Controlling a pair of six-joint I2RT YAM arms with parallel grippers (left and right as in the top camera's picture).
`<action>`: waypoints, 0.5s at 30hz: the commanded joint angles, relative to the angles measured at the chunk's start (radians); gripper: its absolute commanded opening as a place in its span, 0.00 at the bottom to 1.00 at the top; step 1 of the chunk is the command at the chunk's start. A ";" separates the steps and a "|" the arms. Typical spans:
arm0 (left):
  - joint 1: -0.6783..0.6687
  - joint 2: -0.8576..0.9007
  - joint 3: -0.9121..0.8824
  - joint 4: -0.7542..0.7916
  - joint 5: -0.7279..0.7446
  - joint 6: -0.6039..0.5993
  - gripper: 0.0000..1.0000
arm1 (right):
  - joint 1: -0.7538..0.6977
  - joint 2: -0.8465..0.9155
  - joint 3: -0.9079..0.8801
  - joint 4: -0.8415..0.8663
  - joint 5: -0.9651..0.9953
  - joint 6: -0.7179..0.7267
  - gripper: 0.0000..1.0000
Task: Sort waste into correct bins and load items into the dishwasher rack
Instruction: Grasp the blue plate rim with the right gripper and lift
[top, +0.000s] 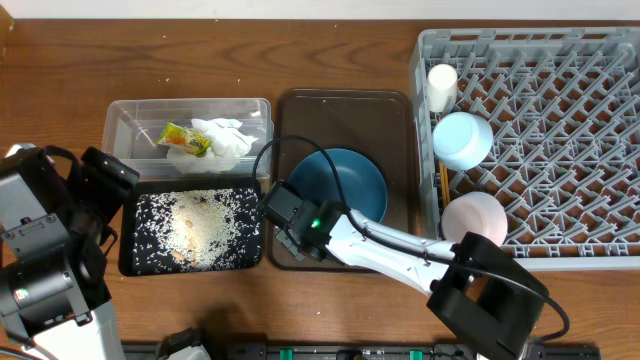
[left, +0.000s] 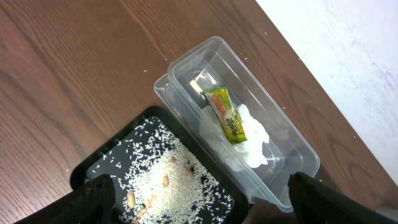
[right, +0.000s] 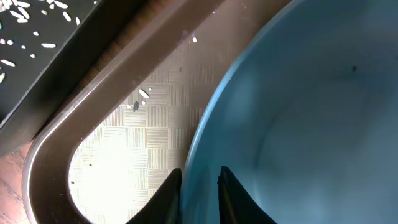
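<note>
The dark-blue dish (top: 345, 185) lies in the brown tray (top: 400, 130). My right gripper (right: 200, 186) is closing on the dish's front-left rim (right: 311, 112), one finger inside and one outside. The clear tub (left: 298, 155) holds the yellow-green wrapper (left: 227, 115) and the white napkin (left: 252, 143). The black tray (left: 93, 165) holds the rice (left: 180, 180). My left gripper (left: 199, 199) is wide open and empty above the black tray. The grey rack (top: 560, 120) holds the white cup (top: 441, 85), light-blue bowl (top: 463, 140), white bowl (top: 475, 220) and chopsticks (top: 443, 185).
The brown tray stands between the black tray and the rack, close to both. A few rice grains lie on the brown tray's floor (right: 144, 93). Bare wooden table shows left of and behind the tub.
</note>
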 joint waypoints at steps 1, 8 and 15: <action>0.005 0.004 0.005 0.000 -0.001 0.006 0.91 | 0.014 0.001 0.012 0.003 0.018 0.000 0.17; 0.005 0.004 0.005 0.000 -0.001 0.006 0.91 | 0.013 -0.016 0.028 0.014 0.053 0.000 0.01; 0.005 0.004 0.005 0.000 -0.001 0.006 0.91 | -0.021 -0.234 0.089 0.013 0.078 -0.068 0.01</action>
